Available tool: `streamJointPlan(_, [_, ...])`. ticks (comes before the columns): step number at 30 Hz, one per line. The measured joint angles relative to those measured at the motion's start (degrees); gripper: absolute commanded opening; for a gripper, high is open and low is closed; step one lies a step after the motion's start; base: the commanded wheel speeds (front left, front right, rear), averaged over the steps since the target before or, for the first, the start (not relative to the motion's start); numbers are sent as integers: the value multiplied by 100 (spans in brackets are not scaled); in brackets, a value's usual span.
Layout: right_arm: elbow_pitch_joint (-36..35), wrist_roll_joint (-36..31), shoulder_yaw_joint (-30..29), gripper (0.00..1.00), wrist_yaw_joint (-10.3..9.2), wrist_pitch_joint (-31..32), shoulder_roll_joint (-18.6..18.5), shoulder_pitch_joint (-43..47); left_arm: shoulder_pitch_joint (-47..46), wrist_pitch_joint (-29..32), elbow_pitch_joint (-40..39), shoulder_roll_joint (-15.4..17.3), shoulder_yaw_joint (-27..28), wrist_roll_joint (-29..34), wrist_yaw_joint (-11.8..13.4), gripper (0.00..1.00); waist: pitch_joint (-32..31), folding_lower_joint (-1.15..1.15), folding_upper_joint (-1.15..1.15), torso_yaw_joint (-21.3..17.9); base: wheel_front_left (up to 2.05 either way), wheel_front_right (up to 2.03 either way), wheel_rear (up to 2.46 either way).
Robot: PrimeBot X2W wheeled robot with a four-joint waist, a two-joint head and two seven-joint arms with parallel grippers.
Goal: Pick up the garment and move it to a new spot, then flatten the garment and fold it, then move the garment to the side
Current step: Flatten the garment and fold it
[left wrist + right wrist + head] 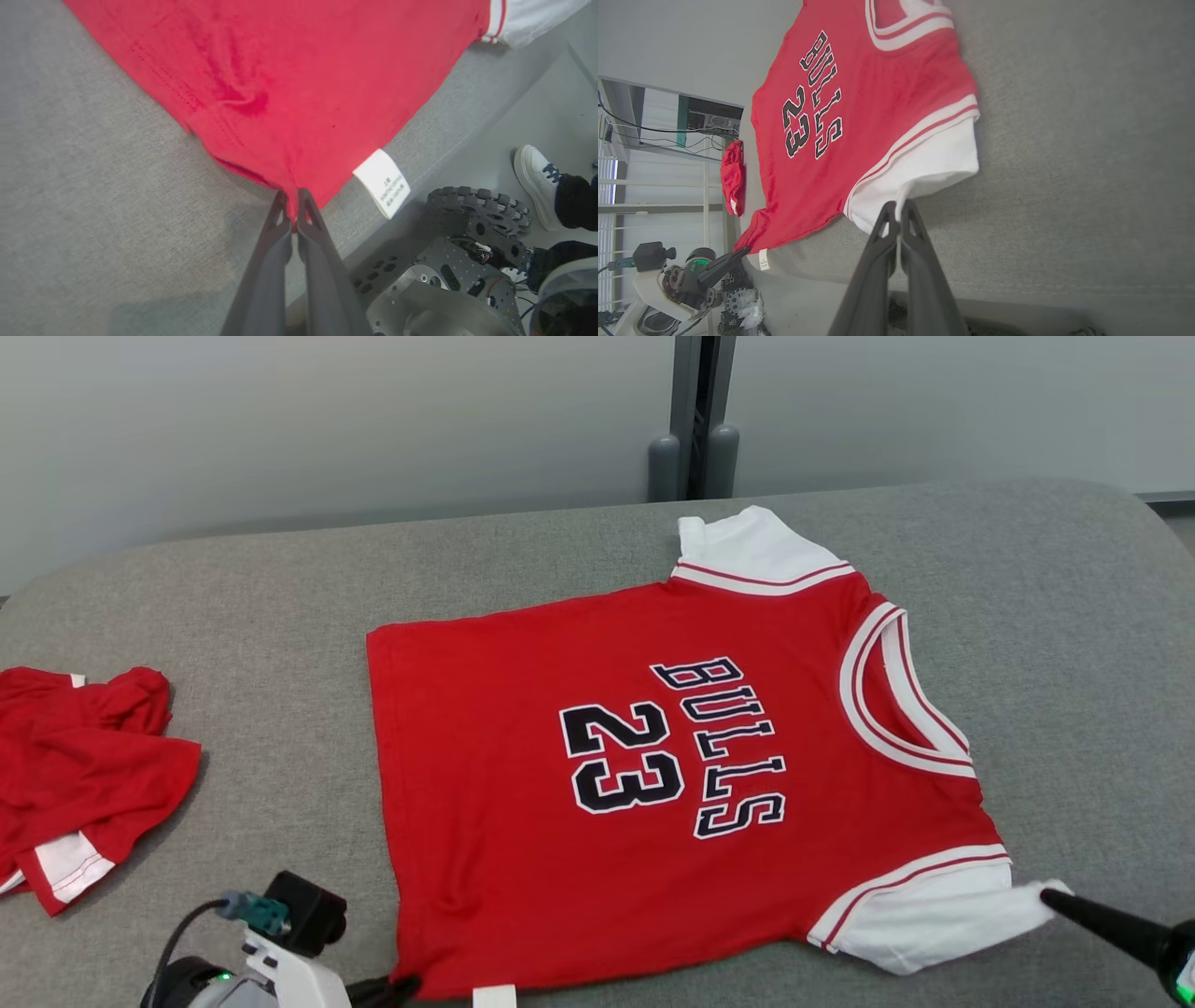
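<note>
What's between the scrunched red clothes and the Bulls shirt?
Nothing: the head view shows bare grey upholstery between the scrunched garment and the Bulls jersey.

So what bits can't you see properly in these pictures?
Label writing: left wrist view, too small to read.
Crumpled red cloth: head view, cut off by the left edge.
Person with white shoe: left wrist view, cut off by the right edge.

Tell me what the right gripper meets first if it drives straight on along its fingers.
The white sleeve: the right gripper is shut on its edge, so it would likely bunch that sleeve toward the rest of the red jersey.
</note>
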Motion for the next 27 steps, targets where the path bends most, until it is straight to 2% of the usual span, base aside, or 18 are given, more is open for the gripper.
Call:
streamJointPlan(2, [-4,67,66,0,0,-104,-68,-256,-99,78,-11,-1,129,-153,82,0,76,0,0,9,0,0,0])
streamJointPlan(7, [151,193,309,0,0,-302,-145,-975,-330,426,-98,-80,310,-625,92,0,332,0,0,45,0,0,0])
streamJointPlan(12, [510,224,648,0,0,-485,-94,-1730,-590,584,-98,-175,555,-959,188,0,580,0,0,100,0,0,0])
streamJointPlan(19, [1117,194,1090,0,0,-683,203,-2649,-767,600,37,-391,879,-1386,412,0,816,0,0,193,0,0,0])
streamJointPlan(27, [1553,113,1502,0,0,-914,539,-3366,-1050,519,240,-667,1009,-1491,417,0,1053,0,0,275,0,0,0])
